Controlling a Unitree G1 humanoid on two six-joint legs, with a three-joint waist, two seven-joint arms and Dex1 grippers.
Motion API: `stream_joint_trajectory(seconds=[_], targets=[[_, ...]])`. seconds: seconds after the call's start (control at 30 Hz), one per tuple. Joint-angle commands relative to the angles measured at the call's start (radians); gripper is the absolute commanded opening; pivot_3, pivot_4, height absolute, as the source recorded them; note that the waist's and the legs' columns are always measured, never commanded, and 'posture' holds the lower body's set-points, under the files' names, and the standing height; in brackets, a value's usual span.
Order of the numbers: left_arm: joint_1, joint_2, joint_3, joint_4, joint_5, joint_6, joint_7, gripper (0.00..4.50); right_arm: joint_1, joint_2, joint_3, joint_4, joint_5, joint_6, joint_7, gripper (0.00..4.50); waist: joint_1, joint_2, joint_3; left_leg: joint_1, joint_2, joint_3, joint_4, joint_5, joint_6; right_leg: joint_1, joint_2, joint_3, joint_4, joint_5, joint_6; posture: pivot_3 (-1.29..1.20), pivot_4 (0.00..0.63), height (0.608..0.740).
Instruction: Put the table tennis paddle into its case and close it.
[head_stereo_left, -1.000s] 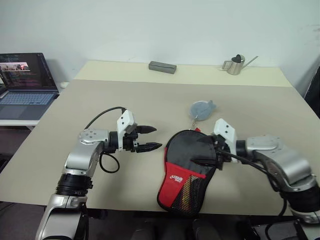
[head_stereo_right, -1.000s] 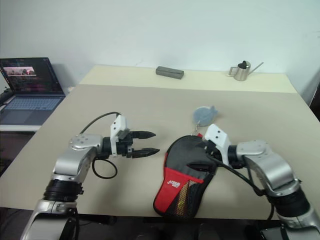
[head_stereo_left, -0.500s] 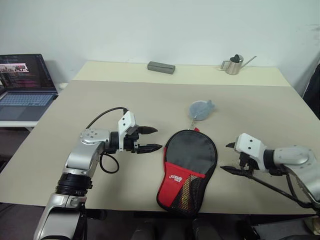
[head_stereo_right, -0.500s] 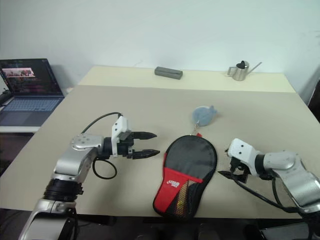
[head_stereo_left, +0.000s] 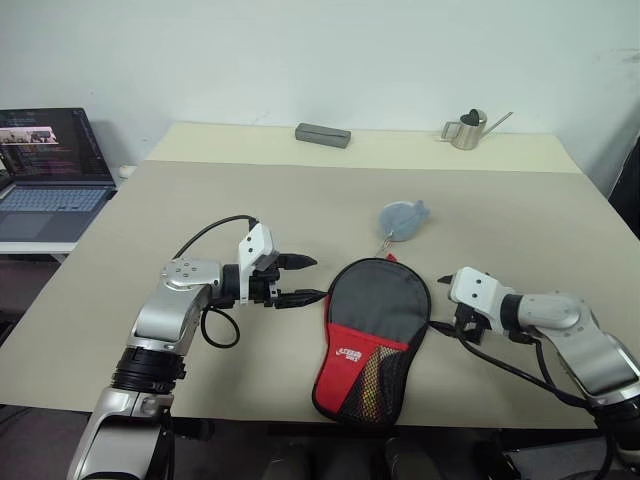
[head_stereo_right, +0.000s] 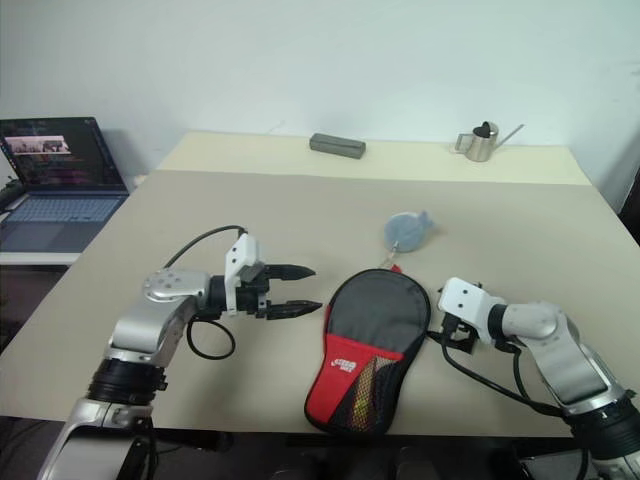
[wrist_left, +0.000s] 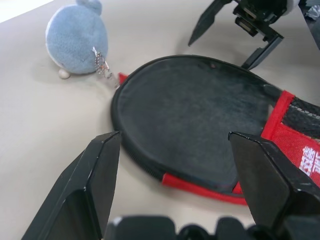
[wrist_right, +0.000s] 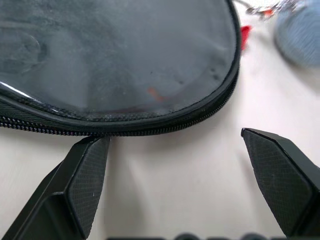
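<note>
**Two open grippers flank the closed case**

Two grippers sit on either side of the case, which lies flat on the beige table with its round black end pointing away from the robot and its red mesh pocket toward the near edge. The zipper rim looks drawn shut around the round end, and the paddle itself is not to be seen; whether it is inside cannot be told.

The left gripper points across at the case from the left, its two black fingers spread apart with nothing between them. Their tips stand just beside the case's left rim; in the left wrist view the round black end lies straight ahead between the fingers, apart from them.

The right gripper points at the case's right rim from the other side, fingers wide apart and empty. In the right wrist view one finger sits right at the zipper edge, possibly touching it, while the other stands clear over bare table.

Beyond both grippers, just past the case's far end, lies a small blue-grey plush charm, joined to the case by a short chain.

Farther off are a grey block, a small metal watering can and, beyond the left gripper, an open laptop.
</note>
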Motion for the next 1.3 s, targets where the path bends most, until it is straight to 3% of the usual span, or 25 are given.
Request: stream_joint_trajectory(seconds=[0.03,0.3,0.53,0.8,1.07,1.3], targets=[[-0.010,0.001,-0.001,-0.031,-0.020,-0.011,0.004,3.70,-0.042,0.014,0.001,0.003,-0.017,-0.021,-0.006,4.50,0.000,0.000,0.000,0.000,0.000,0.000,0.000,0.000,0.000,0.000,0.000,0.000,0.000,0.000,0.000,0.00,0.150,0.740],[-0.013,-0.001,-0.019,-0.036,-0.027,-0.014,-0.005,3.70,-0.009,-0.066,-0.042,0.004,-0.017,-0.026,0.060,4.50,0.003,0.000,0.000,0.000,0.000,0.000,0.000,0.000,0.000,0.000,0.000,0.000,0.000,0.000,0.000,0.00,0.150,0.740],[-0.122,-0.027,-0.086,0.023,0.000,-0.047,-0.043,3.70,0.036,-0.193,-0.214,-0.073,0.179,0.152,0.199,4.50,0.007,0.000,0.000,0.000,0.000,0.000,0.002,0.000,0.001,0.001,0.000,0.000,0.001,0.000,0.000,0.00,0.150,0.740],[-0.299,-0.143,-0.207,0.225,0.105,-0.167,-0.063,3.70,0.020,-0.183,-0.273,-0.163,0.300,0.325,0.164,4.50,0.003,0.000,0.000,0.000,0.000,0.002,0.002,0.000,0.001,0.001,0.002,0.000,0.001,0.000,0.000,0.00,0.150,0.740],[-0.328,-0.190,-0.307,0.334,0.200,-0.233,-0.101,3.70,-0.058,-0.129,-0.307,-0.182,0.374,0.431,0.072,4.50,0.003,0.000,0.000,0.000,0.001,0.003,0.003,0.000,0.001,0.001,0.004,0.000,0.002,0.000,0.000,0.00,0.150,0.740],[-0.318,-0.204,-0.318,0.417,0.266,-0.273,-0.061,3.70,-0.196,-0.109,-0.272,-0.079,0.355,0.393,0.043,4.50,0.003,0.000,0.000,0.000,0.001,0.003,0.003,0.000,0.001,0.000,0.004,0.000,0.002,0.000,0.000,0.00,0.150,0.740]])
